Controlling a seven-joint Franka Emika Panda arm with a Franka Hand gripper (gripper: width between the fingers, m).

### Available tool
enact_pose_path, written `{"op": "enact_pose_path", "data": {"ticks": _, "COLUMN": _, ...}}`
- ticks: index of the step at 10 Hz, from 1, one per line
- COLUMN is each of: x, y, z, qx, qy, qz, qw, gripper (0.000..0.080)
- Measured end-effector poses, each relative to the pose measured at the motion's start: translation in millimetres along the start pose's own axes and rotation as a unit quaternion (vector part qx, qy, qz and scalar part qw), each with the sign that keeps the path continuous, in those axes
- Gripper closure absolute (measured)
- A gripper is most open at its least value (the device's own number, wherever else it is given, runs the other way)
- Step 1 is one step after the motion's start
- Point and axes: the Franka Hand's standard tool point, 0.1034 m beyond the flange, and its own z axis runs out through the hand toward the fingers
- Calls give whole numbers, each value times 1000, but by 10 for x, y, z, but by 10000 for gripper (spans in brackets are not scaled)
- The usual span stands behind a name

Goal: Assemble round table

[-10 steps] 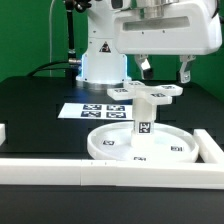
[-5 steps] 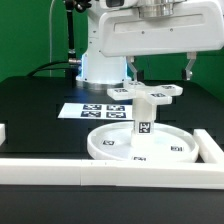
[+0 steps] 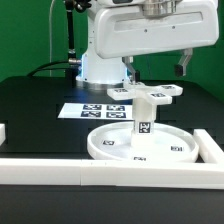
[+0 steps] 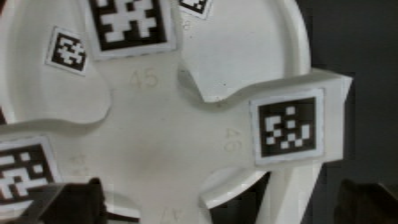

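Note:
The large round disc [image 3: 110, 141] lies flat on the table near the front rail. The short leg [image 3: 141, 119] stands upright at its middle, and the cross-shaped base [image 3: 150, 93] sits on top of the leg. My gripper [image 3: 156, 68] hangs open and empty just above the base, one finger on each side and clear of it. In the wrist view the tagged base [image 4: 196, 130] fills the picture, with the disc [image 4: 267, 40] behind it. My gripper [image 4: 214, 206] shows only its dark fingertips [image 4: 63, 202] at the frame edge, wide apart.
The marker board [image 3: 88, 109] lies flat behind the disc. A long white rail [image 3: 100, 171] runs along the front, another [image 3: 212, 148] stands at the exterior view's right, and a short piece [image 3: 3, 132] at the left. The arm's pedestal [image 3: 100, 65] stands at the back.
My gripper has shifted slightly toward the exterior view's left. Its fingers stay apart. The disc, leg and base have not moved.

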Motion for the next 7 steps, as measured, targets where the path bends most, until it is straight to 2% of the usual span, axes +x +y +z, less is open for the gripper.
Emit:
{"op": "enact_pose_path", "data": {"ticks": 2, "x": 1, "y": 18, "z": -4, "qx": 0, "qy": 1, "qz": -75, "qw": 997, "gripper": 150}}
{"op": "enact_pose_path", "data": {"ticks": 3, "x": 3, "y": 34, "z": -3, "qx": -6, "qy": 2, "qz": -144, "qw": 990, "gripper": 150}}
{"op": "enact_pose_path", "data": {"ticks": 4, "x": -12, "y": 42, "z": 13, "qx": -6, "qy": -3, "qz": -190, "qw": 982, "gripper": 150}}
{"op": "enact_pose_path", "data": {"ticks": 7, "x": -54, "y": 110, "z": 86, "qx": -15, "qy": -35, "qz": -339, "qw": 940, "gripper": 150}}
